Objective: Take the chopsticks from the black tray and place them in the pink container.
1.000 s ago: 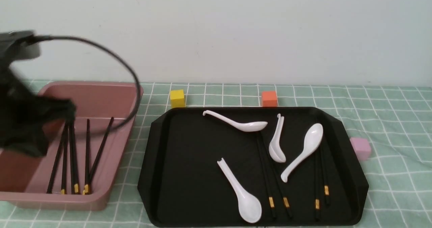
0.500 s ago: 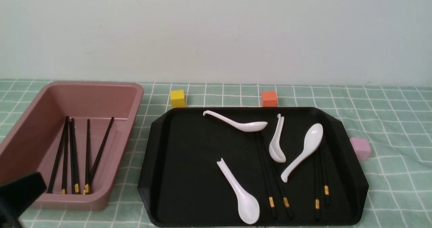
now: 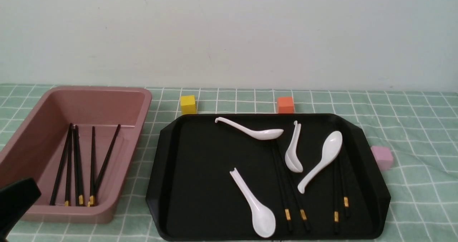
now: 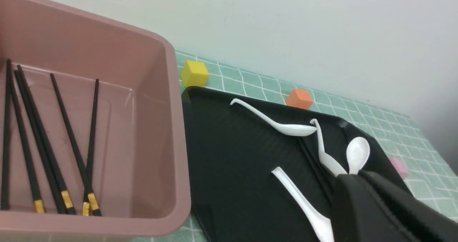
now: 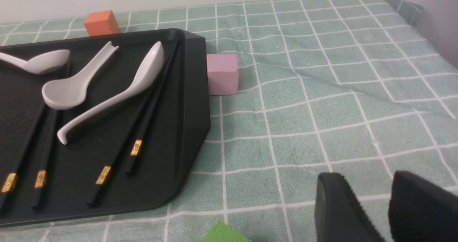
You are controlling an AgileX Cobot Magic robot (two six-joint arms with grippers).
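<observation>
Chopsticks point away, slightly leftward.

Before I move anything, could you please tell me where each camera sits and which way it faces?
Front view: between both arms, facing forward over the pink container and black tray; part of the left arm shows.
Left wrist view: on the left wrist, facing across container and tray; shut jaws show.
Right wrist view: on the right wrist, facing the tray's right end and pink cube; parted jaws show.
Shared: front and left wrist views both show the container.
</observation>
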